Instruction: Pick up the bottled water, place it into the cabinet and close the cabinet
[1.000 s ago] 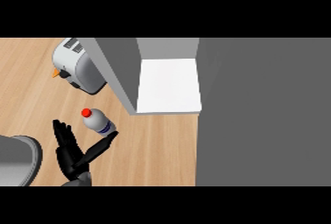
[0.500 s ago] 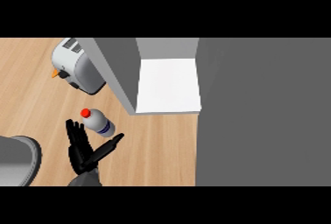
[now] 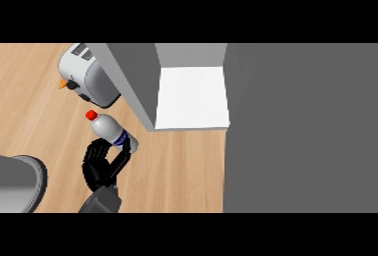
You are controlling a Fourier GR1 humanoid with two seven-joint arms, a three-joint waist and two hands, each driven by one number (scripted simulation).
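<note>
The bottled water, clear with a red cap, tilts with its cap towards the upper left on the wooden counter. My left hand comes in from below, its fingers and thumb curled round the bottle's lower end. The cabinet stands just right of the bottle, its white inside showing. A grey panel runs along the cabinet's left side. My right hand does not show.
A white toaster lies at the upper left, close behind the bottle. A round grey pot sits at the lower left edge beside my forearm. A large grey surface fills the right side.
My left hand moved up to the bottle and went from spread fingers to curled round its lower end. The bottle's cap shifted slightly up and to the left.
</note>
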